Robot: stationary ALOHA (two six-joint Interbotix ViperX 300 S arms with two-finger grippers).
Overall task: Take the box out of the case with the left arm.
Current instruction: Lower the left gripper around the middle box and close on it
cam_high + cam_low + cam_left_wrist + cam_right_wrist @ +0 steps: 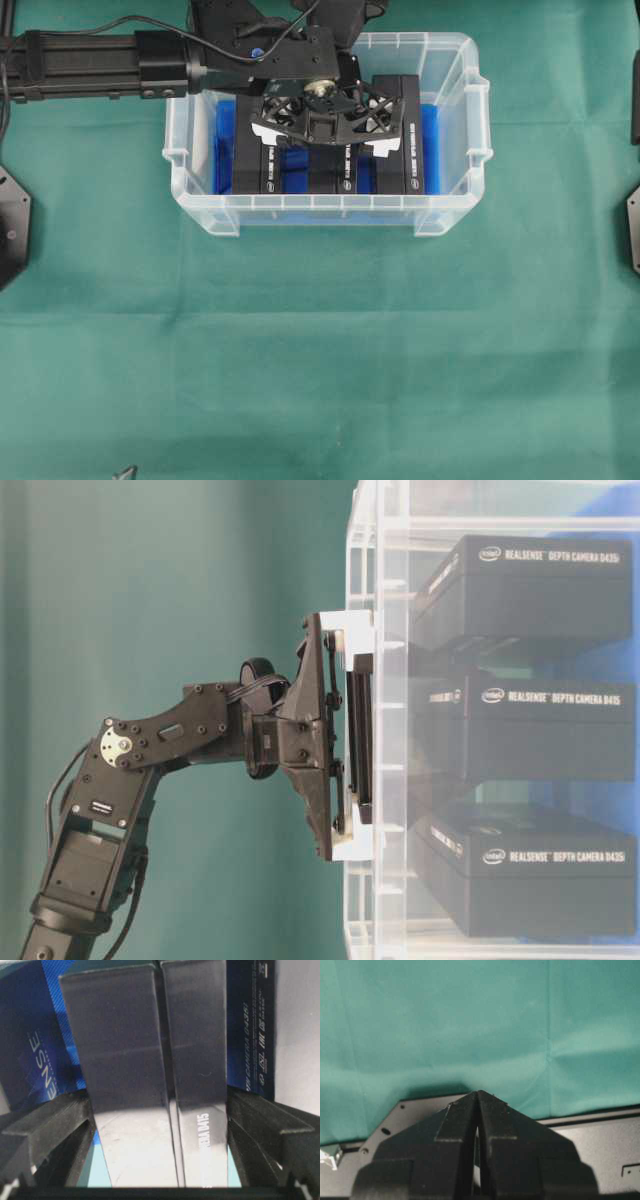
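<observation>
The clear case [320,205] holds three black boxes standing side by side on its blue sheet [430,130]. My left gripper [325,140] is lowered into the case over the middle box [325,175], jaws spread wide. In the left wrist view the gripper [157,1097] straddles that box [120,1035], with a thin gap showing at each finger, so it is open and grips nothing. From table level the gripper [362,735] sits at the case wall [365,540], level with the middle box [530,730]. My right gripper [477,1095] is shut and empty, away from the case.
Another black box stands on each side of the middle one, left [250,165] and right [410,160], close to the fingers. Green cloth [320,360] covers the table around the case. Black base plates sit at the left edge [10,225] and the right edge [632,230].
</observation>
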